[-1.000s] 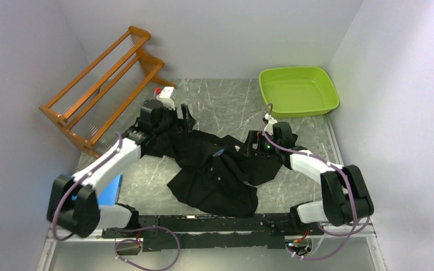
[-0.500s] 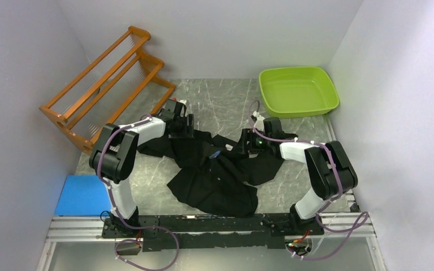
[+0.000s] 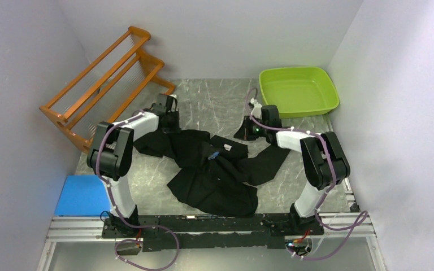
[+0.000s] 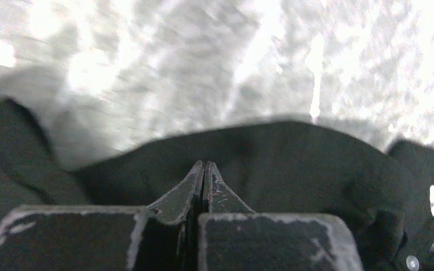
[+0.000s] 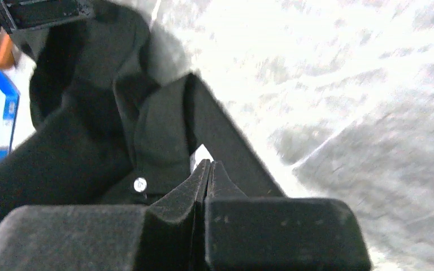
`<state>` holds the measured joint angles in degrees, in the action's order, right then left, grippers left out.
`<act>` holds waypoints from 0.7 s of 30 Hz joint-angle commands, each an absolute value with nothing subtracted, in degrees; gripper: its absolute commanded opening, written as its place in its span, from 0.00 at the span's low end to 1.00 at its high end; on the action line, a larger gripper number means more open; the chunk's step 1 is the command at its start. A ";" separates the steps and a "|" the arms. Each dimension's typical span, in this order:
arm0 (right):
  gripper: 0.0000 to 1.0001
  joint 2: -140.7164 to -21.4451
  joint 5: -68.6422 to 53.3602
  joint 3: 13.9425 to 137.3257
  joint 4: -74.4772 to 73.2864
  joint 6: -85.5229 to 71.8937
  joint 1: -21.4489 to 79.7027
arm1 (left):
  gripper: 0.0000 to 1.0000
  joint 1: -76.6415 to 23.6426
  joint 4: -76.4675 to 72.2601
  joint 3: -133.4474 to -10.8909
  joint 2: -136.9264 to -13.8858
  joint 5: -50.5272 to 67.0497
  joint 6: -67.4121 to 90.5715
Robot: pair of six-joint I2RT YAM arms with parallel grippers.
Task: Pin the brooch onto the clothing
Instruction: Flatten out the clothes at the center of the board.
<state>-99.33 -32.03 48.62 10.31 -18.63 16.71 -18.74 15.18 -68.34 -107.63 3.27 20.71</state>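
Right at both jaws' tips, black shirt (image 3: 215, 175).

Seven items of six kinds.
Two robot arms, the left arm (image 3: 113, 152) and the right arm (image 3: 322, 161); one black shirt (image 3: 215, 183); one small blue brooch (image 3: 215, 153); one orange rack (image 3: 99, 84); one green tub (image 3: 298, 104); one blue pad (image 3: 82, 195).

**Reaching to the shirt from both sides**

Shows a black shirt (image 3: 215, 183) crumpled in the middle of the grey table (image 3: 217, 96), with a small bluish speck (image 3: 215, 153) on it. Places the left fingers (image 3: 168, 121) at its far left edge and the right fingers (image 3: 247, 133) at its far right. Keeps an orange rack (image 3: 104, 76) back left, a green tub (image 3: 298, 90) back right and a blue block (image 3: 82, 195) near left.
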 commanded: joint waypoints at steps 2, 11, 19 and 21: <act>0.00 -98.00 -29.71 54.90 8.74 -17.15 14.62 | 0.03 -13.06 16.83 -73.76 -104.82 5.17 19.64; 0.64 -95.55 -31.24 50.44 0.22 -19.15 14.59 | 0.60 -14.90 21.32 -77.17 -108.34 16.77 12.56; 0.98 -98.80 -39.63 49.37 3.13 -18.76 14.86 | 0.88 -21.14 18.32 -74.66 -114.61 27.58 10.35; 1.00 -102.85 -40.78 50.98 3.38 -18.47 16.32 | 0.91 -23.17 18.33 -73.48 -114.95 24.34 9.70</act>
<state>-97.82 -35.75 48.03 1.63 -19.07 14.63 -19.79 18.26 -75.66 -113.47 22.90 11.94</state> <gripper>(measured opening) 0.977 0.884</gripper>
